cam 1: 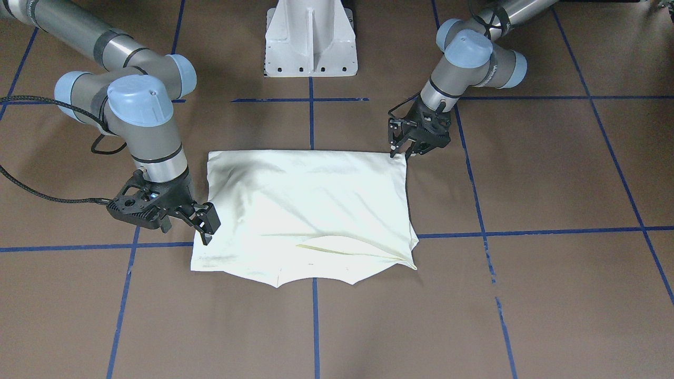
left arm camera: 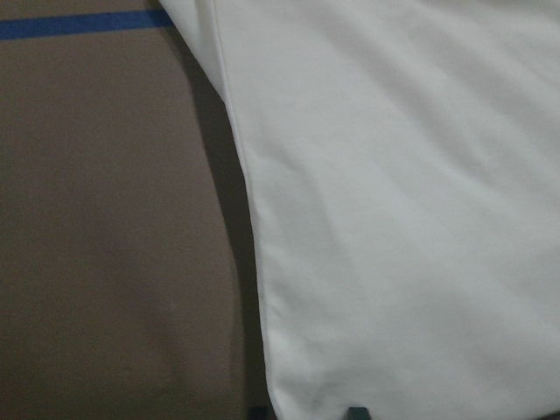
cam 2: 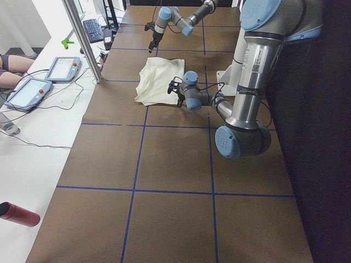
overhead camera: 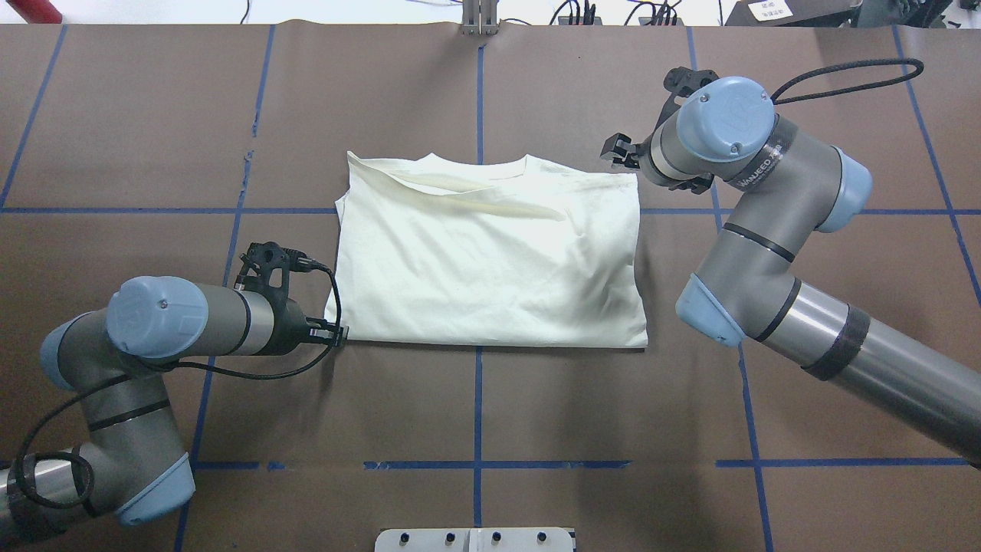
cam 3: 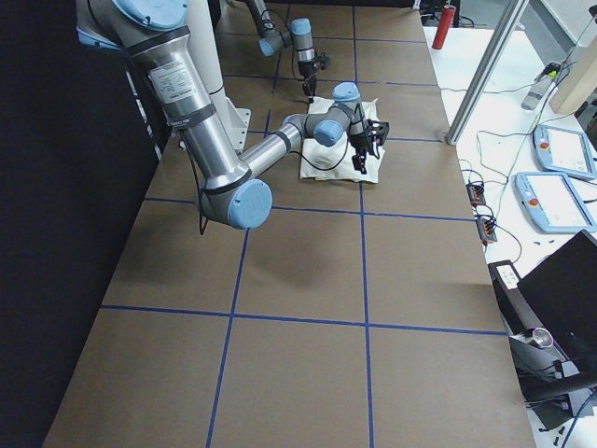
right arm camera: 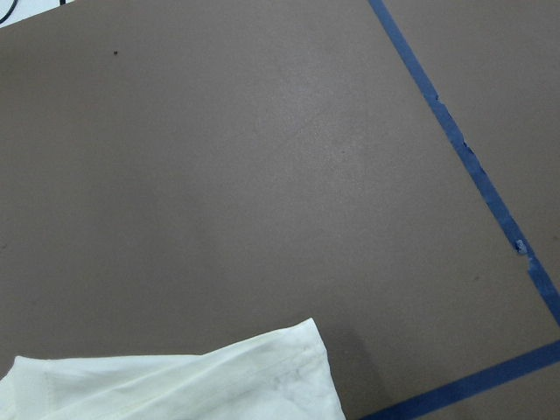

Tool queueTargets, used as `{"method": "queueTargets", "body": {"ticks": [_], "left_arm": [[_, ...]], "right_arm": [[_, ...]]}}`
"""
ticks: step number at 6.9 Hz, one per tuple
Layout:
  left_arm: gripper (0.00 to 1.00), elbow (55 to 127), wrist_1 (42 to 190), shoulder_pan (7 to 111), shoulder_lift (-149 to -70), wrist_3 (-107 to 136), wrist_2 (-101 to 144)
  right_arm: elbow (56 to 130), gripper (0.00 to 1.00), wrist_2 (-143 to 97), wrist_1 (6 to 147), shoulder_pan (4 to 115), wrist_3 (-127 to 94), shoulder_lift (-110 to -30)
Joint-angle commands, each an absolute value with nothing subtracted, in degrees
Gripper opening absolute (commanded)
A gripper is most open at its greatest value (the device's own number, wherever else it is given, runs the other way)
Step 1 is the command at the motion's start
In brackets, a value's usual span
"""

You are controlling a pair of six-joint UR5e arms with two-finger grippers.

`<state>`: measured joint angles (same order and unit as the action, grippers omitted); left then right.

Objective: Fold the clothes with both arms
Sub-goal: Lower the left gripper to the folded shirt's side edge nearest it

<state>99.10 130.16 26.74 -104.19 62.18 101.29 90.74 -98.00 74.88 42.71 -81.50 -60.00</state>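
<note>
Shirt [cam 1: 305, 210], pale and folded, is laid flat at the middle of the brown worktop [cam 1: 526, 295]. The left gripper [cam 1: 401, 154] is set at the corner nearest the white base [cam 1: 310, 47], fingers parted. The right gripper [cam 1: 206, 231] is held at the collar-side corner; its fingers are wide open.

Table [overhead camera: 475, 399] w/ brown cover, blue tape grid [overhead camera: 477, 414] across it. White pedestal [cam 1: 310, 37] at the robot-side edge, approx. centre. Along the opposite side, a white bench [cam 2: 33, 164] holds one pendant [cam 2: 63, 68], a 2nd pendant [cam 2: 24, 92] just beside it, both w/ cables, and a keyboard [cam 2: 93, 30] further along. Metal post [cam 2: 82, 38] rises near the pendants. Red cylinder [cam 2: 19, 213] lies at the bench's near end.
</note>
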Motion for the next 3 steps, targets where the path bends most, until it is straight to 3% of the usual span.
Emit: {"method": "queueTargets", "body": {"ticks": [1,3], "left_arm": [[0.0,99.4,130.17,26.37,-104.15,63.8,101.16],[0.0,100.19,129.9,26.37,-103.89,63.02,101.16]], "right_arm": [[90.79,1.0,-98.0,74.88,42.71,-81.47,-60.03],[90.7,1.0,-98.0,74.88,42.71,-81.56,-59.94]]}}
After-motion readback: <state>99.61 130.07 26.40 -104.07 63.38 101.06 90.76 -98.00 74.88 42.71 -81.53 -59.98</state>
